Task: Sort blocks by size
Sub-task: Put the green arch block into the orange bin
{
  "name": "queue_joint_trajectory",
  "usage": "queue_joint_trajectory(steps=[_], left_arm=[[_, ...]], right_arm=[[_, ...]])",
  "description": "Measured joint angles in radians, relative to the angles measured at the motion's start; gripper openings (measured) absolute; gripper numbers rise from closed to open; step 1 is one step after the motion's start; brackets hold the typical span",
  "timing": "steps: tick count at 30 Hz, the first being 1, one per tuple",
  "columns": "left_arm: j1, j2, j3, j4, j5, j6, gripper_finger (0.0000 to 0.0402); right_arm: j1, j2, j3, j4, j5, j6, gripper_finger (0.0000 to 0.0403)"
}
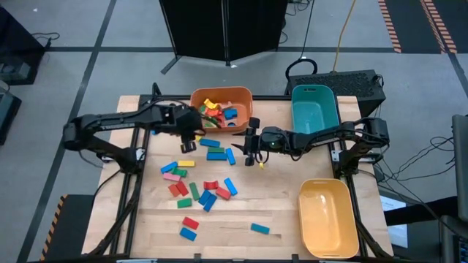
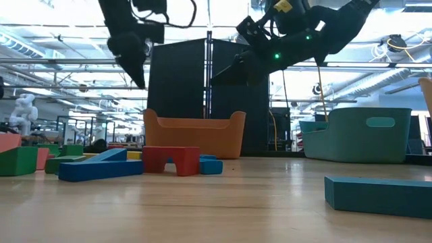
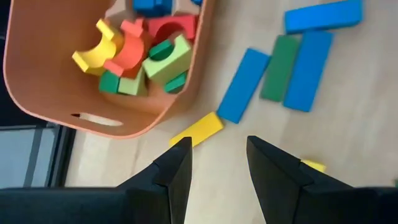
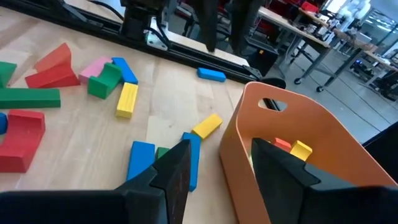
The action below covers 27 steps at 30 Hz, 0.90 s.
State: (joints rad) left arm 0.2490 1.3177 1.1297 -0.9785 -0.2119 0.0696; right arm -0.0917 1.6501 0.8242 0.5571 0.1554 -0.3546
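Nearest the low camera lies a teal block [image 2: 378, 194] flat on the desk [image 1: 285, 212], one of the stragglers at the near edge, apart from the main scatter. Going from left to right in the high view, the left gripper [image 1: 189, 136] hangs over the near left corner of the orange bin [image 1: 221, 97], its jaws a little apart and holding nothing; in its wrist view a yellow block [image 3: 196, 130] lies just beside the bin wall, directly ahead of the fingers, so I judge the gripper is placed either to have let something go into the bin or to come down for that piece. The orange bin already holds a jumble of chunkier pieces (arches and cut-out shapes in yellow, red and green), which suggests it is the home for one size class. Most of the blocks [image 1: 197, 186] are loose on the desk in front of it, long blue and green ones just by the bin and a mixed cluster farther forward, so the sorting looks well short of done. The right gripper [image 1: 252, 155] hovers above the desk just right of the orange bin, jaws moderately parted and empty. Farther right the teal bin [image 1: 314, 109] and the yellow bin [image 1: 327, 217] appear to hold nothing, presumably waiting for the other sizes.
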Motion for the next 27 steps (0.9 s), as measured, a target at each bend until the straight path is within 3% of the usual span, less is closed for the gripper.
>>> queue_joint_trajectory(steps=[6,15,27], left_arm=[[-0.110,-0.047,-0.021,-0.026,0.000,-0.090,0.0155],[-0.282,-0.056,-0.183,0.025,0.027,-0.231,0.0155],[-0.389,-0.053,-0.357,0.170,0.117,-0.249,0.0155]], right_arm=[[0.000,0.000,0.000,-0.005,0.000,0.002,0.0157],[0.000,0.000,0.000,-0.007,0.000,0.002,0.0157],[0.000,0.000,0.000,-0.006,0.000,0.019,0.0157]])
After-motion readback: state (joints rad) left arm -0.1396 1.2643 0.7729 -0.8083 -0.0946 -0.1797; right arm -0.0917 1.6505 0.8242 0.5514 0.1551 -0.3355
